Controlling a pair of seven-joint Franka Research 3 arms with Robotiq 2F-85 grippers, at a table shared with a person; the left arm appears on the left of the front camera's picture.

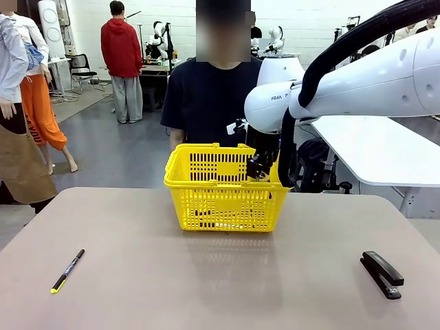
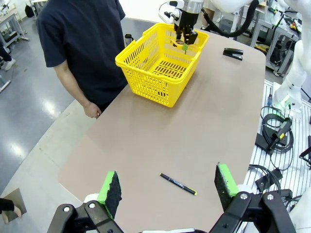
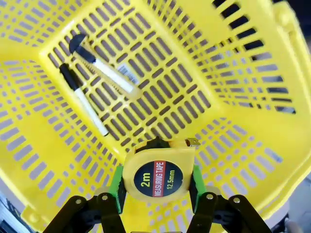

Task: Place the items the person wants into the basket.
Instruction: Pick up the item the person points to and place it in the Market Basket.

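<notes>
Front view showed the right gripper (image 1: pixel 262 165) lowered inside the basket (image 1: pixel 206 199) at the bench's far edge, before the person (image 1: pixel 206 96). From the left wrist, the left gripper (image 2: pixel 167 187) hung wide and empty above the pen (image 2: pixel 178 184). Right wrist view had green pads clamping the tape measure (image 3: pixel 159 174) over the basket floor, presumably for release, near the marker (image 3: pixel 82 98) and utility knife (image 3: pixel 104 70).

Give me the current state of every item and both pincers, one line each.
Tape measure: gripped, held over the basket's inside.
Right pincer: shut on the tape measure.
Left pincer: open, holding nothing, above the table.
Basket: upright on the table.
Marker: lying on the basket floor.
Utility knife: lying on the basket floor beside the marker.
Pen: lying on the table.
Stapler: closed, on the table.
</notes>
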